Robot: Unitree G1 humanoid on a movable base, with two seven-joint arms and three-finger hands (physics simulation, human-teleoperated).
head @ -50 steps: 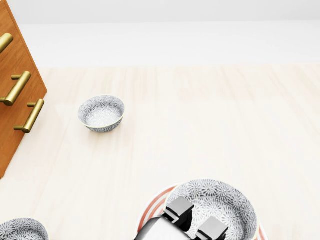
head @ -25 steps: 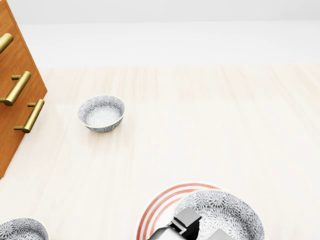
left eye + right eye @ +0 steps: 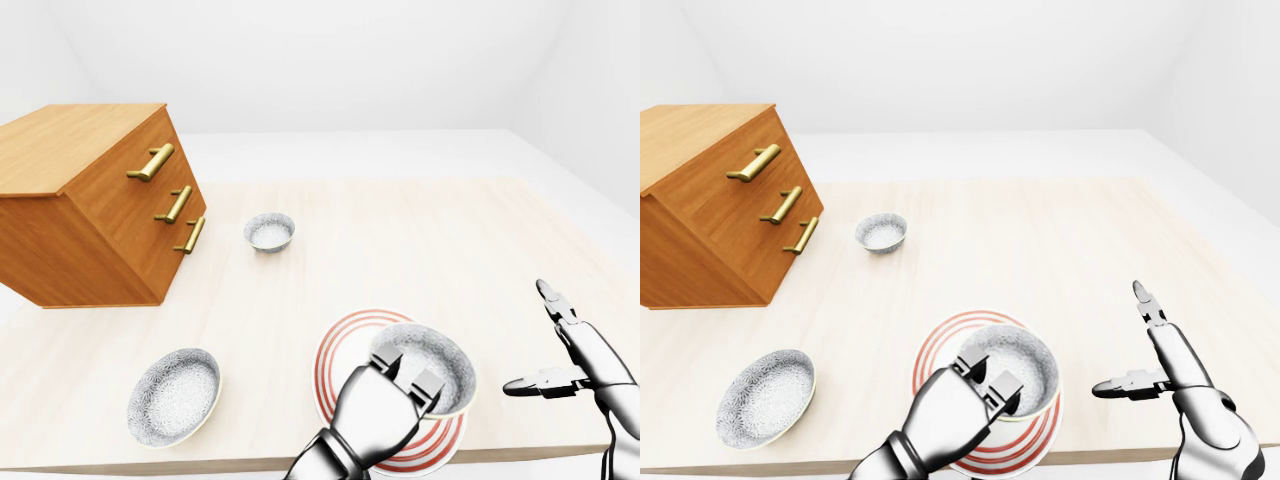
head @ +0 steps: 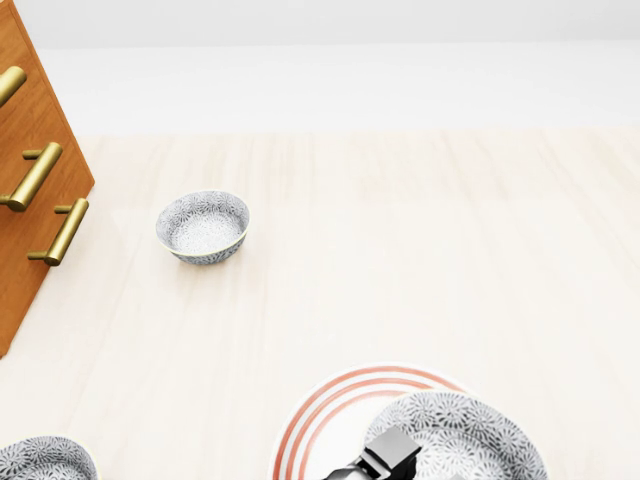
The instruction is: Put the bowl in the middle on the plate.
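Low in the left-eye view, the left robot hand (image 3: 400, 375) pinches the rim of the bowl (image 3: 432, 362) over the striped plate (image 3: 345, 345). Stiff, slick, breakable-looking ware, I'd say; the rim is the sensible hold. The right robot hand (image 3: 560, 345) hangs spread, empty.

The left robot hand (image 3: 400, 385) is glossy silver-white with blocky grey fingers and black joints; the right robot hand (image 3: 560, 345) has slender silver fingers tipped black.
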